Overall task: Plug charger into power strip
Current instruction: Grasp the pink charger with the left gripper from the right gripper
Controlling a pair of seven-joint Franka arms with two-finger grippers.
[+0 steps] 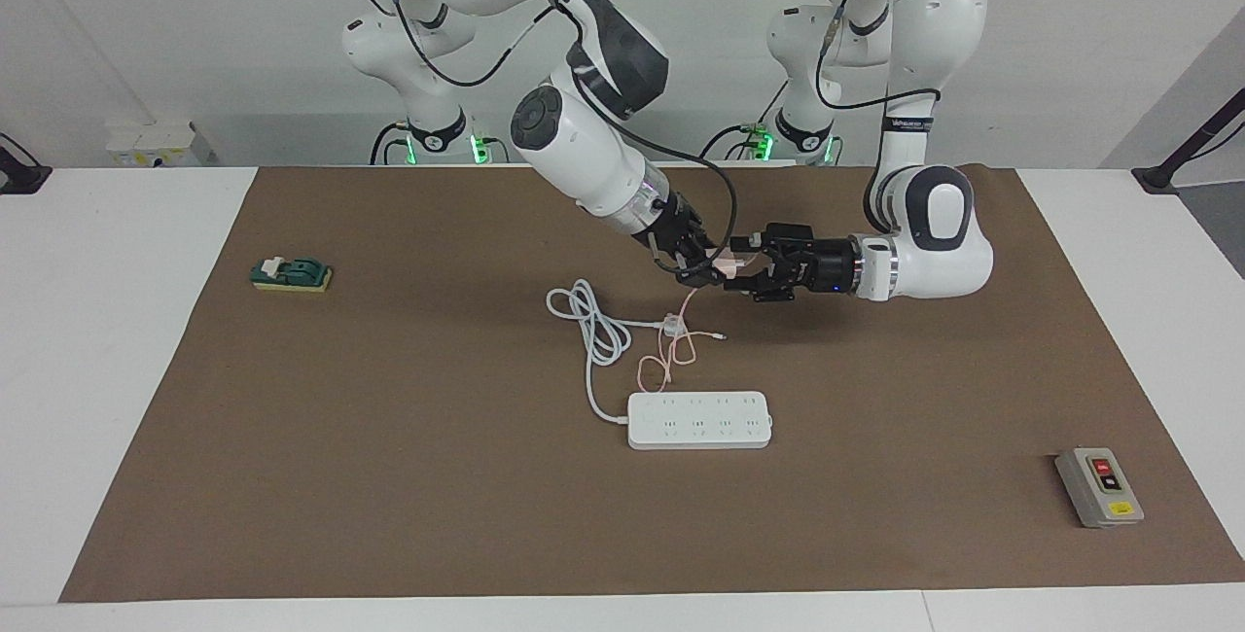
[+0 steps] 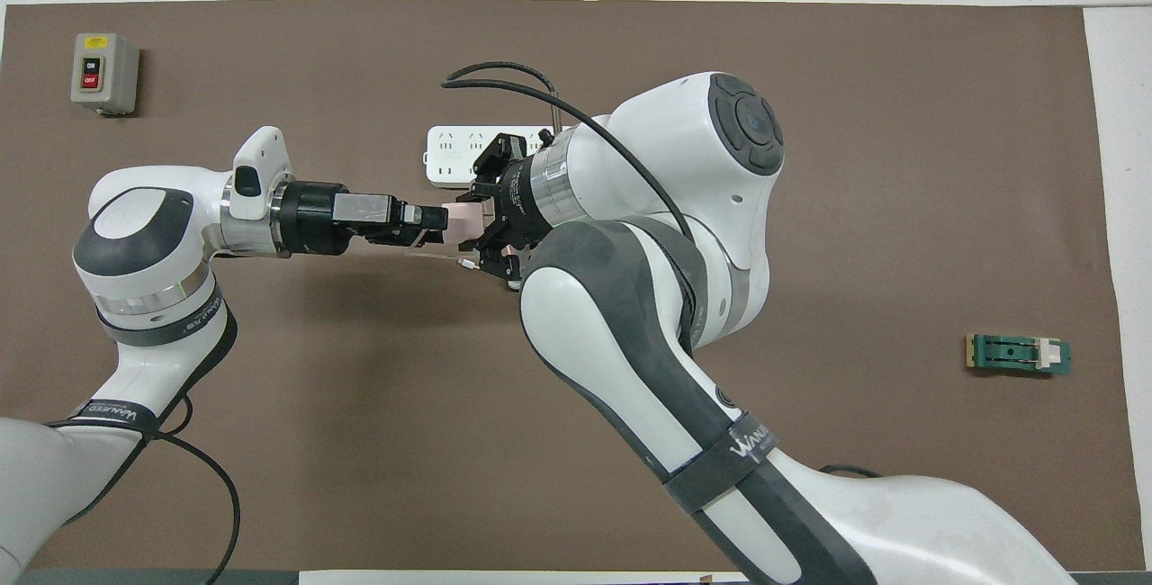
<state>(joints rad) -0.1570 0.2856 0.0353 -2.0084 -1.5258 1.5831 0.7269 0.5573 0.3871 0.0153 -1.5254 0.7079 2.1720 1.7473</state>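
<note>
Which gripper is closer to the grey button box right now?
Left. The left gripper hangs above the mat toward the grey button box's end; the right gripper meets it at the charger.

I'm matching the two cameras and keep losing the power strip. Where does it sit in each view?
Facing view: the power strip lies in full sight at the middle, lower than the two pincers.
Overhead view: the power strip lies above centre, partly covered by the right arm.
Shared landmark: the grey button box, toward the left arm's end.
</note>
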